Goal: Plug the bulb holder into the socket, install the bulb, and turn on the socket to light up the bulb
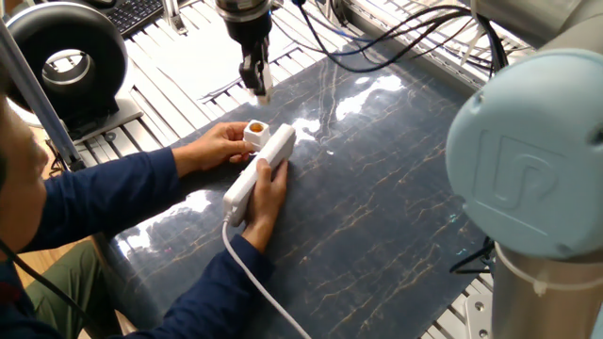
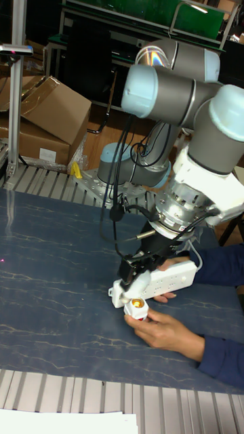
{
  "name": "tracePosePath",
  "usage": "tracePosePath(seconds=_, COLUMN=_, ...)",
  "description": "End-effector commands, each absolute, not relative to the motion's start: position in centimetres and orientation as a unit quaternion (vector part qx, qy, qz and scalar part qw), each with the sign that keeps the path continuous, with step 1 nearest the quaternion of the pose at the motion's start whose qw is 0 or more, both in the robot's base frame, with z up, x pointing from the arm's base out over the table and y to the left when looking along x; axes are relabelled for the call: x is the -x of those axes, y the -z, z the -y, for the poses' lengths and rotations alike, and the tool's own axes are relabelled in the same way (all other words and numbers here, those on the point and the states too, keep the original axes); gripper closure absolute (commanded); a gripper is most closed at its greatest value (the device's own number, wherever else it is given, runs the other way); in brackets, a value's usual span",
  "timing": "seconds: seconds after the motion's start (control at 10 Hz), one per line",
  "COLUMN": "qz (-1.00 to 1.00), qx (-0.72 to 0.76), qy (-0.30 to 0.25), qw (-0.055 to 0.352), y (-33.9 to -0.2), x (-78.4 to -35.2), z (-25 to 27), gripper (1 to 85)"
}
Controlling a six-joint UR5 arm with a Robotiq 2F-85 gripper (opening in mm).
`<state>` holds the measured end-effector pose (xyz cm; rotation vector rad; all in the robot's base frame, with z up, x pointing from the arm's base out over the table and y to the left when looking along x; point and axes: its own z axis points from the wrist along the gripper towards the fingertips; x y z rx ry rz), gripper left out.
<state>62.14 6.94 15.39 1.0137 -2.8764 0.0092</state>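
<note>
Bulb holder [image 1: 253, 131]: white cube, orange opening up, plugged in white socket [image 1: 259, 169]. Jaws pinching white bulb [image 1: 261, 90].
</note>
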Motion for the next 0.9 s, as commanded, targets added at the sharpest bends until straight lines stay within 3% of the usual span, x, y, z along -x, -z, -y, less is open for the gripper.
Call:
tracePosePath(seconds=0.0, qz=0.964, qx=-0.241, qy=0.090, qw=0.069, y=-16.2, x=-59.5, z=-10.9, gripper=84.7)
tracePosePath(seconds=0.2, qz=0.970, qx=-0.234, qy=0.040, qw=0.059, y=-15.9, x=-60.6, z=-8.7, gripper=84.7)
tracePosePath(seconds=0.4, qz=0.972, qx=-0.221, qy=0.050, qw=0.054, y=-15.8, x=-60.8, z=-9.1, gripper=84.7)
tracePosePath(seconds=0.8, qz=0.888, qx=-0.460, qy=0.002, qw=0.012, y=-15.5, x=-63.3, z=-6.8, gripper=84.7)
